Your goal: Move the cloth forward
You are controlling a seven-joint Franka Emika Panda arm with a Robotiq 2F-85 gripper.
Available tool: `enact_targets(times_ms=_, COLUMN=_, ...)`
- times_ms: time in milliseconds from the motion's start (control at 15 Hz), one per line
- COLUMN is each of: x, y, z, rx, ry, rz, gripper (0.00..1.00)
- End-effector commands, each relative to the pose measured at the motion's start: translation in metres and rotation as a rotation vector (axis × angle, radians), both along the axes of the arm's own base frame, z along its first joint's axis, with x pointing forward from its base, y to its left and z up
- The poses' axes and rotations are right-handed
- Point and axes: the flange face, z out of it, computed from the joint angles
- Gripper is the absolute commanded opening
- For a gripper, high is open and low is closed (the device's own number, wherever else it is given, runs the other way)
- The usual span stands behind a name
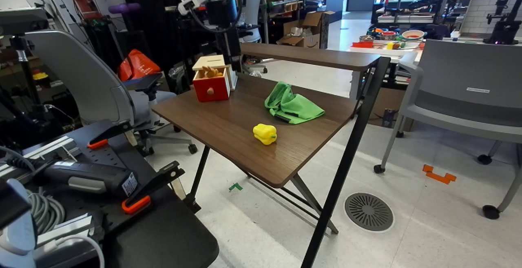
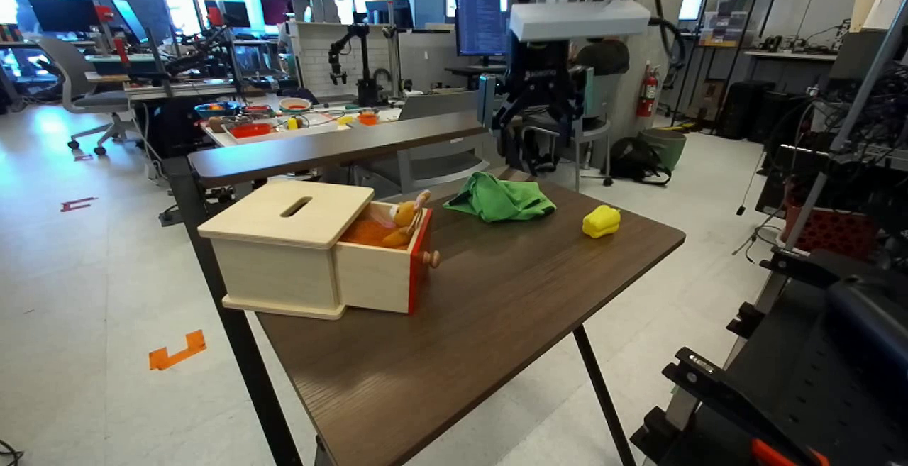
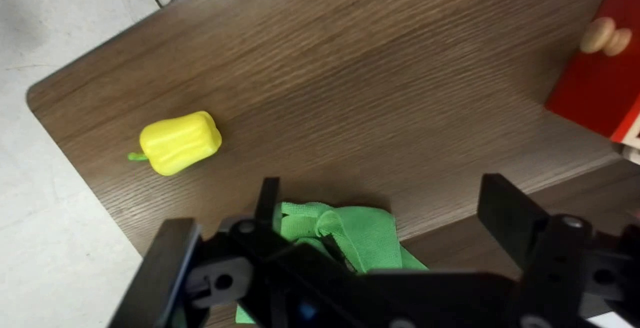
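Note:
The green cloth point(image 1: 291, 105) lies crumpled on the brown table, with a raised fold and dark patches. It also shows in an exterior view point(image 2: 500, 198) and in the wrist view point(image 3: 360, 233), where the gripper body hides its lower part. My gripper point(image 3: 382, 183) is open, its two fingers wide apart with nothing between them. The gripper point(image 2: 528, 161) hangs above the table, apart from the cloth. In an exterior view the gripper point(image 1: 234, 66) is seen edge-on, behind the wooden box.
A yellow pepper point(image 1: 265, 134) lies near the cloth. A wooden box point(image 2: 273, 267) with an open red-fronted drawer point(image 2: 383, 278) holds an orange toy point(image 2: 404, 219). A raised shelf point(image 1: 310, 56) runs along one table side. The table point(image 2: 454, 352) has open edges.

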Motion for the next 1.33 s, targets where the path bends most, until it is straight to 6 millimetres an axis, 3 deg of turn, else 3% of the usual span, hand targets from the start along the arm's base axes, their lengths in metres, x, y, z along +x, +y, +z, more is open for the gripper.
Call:
enact_targets(times_ms=0, x=0.055, y=-0.017, z=-0.035, rx=0.054, ry=-0.004, rz=0.029, gripper=1.00)
enact_targets(times_ms=333, x=0.106, y=-0.039, z=-0.066, rx=0.063, ry=-0.048, rz=0.023, gripper=1.00)
enact_targets(times_ms=667, x=0.139, y=-0.057, z=-0.074, rx=0.010, ry=-0.119, rz=0.031, gripper=1.00)
enact_targets(times_ms=1267, x=0.148, y=-0.101, z=-0.109, rx=-0.012, ry=-0.097, rz=-0.022, gripper=1.00)
